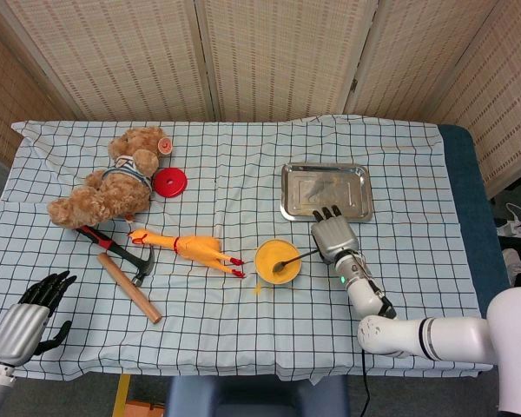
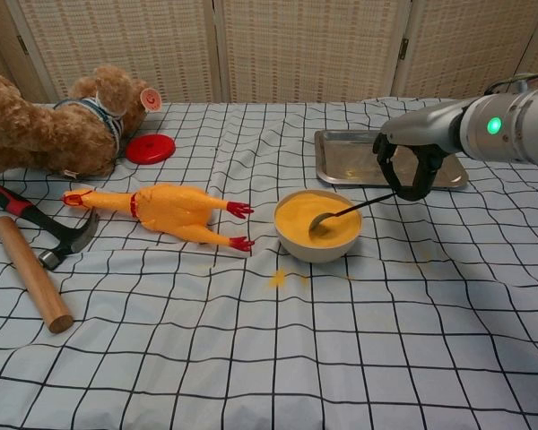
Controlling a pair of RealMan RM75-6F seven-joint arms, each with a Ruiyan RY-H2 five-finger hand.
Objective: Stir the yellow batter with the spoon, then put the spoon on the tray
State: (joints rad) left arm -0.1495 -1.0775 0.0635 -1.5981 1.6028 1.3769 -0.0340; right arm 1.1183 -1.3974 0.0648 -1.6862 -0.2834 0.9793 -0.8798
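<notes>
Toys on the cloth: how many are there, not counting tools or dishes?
2. The teddy bear lies at the far left, beside the red lid. The rubber chicken lies between the hammer and the bowl. None seem hidden.

The robot's right hand point(image 2: 411, 170) pinches the thin dark handle of a metal spoon point(image 2: 348, 211), its bowl dipped into yellow batter point(image 2: 316, 221) inside a round bowl point(image 2: 316, 251) before a steel tray point(image 2: 341, 152).
</notes>
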